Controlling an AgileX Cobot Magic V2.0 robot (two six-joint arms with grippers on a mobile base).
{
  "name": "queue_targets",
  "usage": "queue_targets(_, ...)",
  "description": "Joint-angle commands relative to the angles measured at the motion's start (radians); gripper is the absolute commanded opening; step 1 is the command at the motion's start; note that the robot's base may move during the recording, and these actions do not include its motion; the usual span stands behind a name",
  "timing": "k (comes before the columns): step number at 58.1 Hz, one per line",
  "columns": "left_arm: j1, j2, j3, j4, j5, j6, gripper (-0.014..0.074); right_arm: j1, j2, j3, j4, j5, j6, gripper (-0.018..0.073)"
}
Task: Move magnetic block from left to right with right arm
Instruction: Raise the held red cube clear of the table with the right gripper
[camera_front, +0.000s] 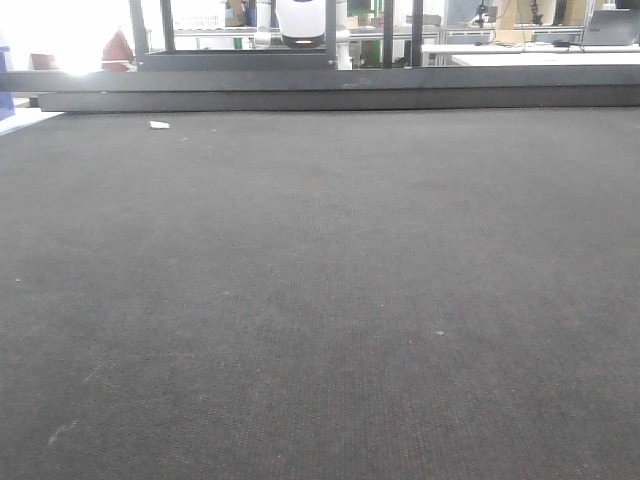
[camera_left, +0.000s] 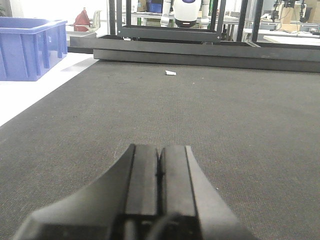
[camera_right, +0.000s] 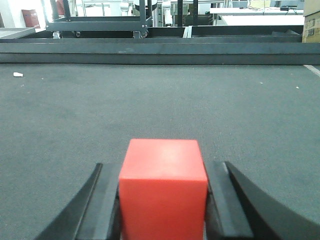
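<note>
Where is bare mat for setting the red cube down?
Nearly everywhere: the dark mat ahead of the right gripper, holding the magnetic block, lies bare up to the far rail. Only a small white scrap sits at far left.

**Your red against charcoal and black**
You had a plain, unmarked bright red magnetic block (camera_right: 163, 192), and your right hand (camera_right: 161, 170) and left hand (camera_left: 159, 150) were both matte black. Your worktop (camera_front: 320, 300) was dark charcoal grey with a fine woven speckle. The scrap (camera_front: 159, 125) was white and the crate (camera_left: 30, 47) was solid blue.
</note>
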Motion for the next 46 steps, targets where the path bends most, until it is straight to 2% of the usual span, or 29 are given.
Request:
queue_targets(1, -0.007, -0.007, 0.010, -0.006, -0.083, -0.001, -0.0117, -0.004, 0.011, -0.029, 0.007, -0.080, -0.001, 0.0380)
queue_targets(46, -0.007, -0.007, 0.010, -0.006, -0.083, -0.001, -0.0117, -0.004, 0.011, -0.029, 0.007, -0.080, -0.001, 0.0380)
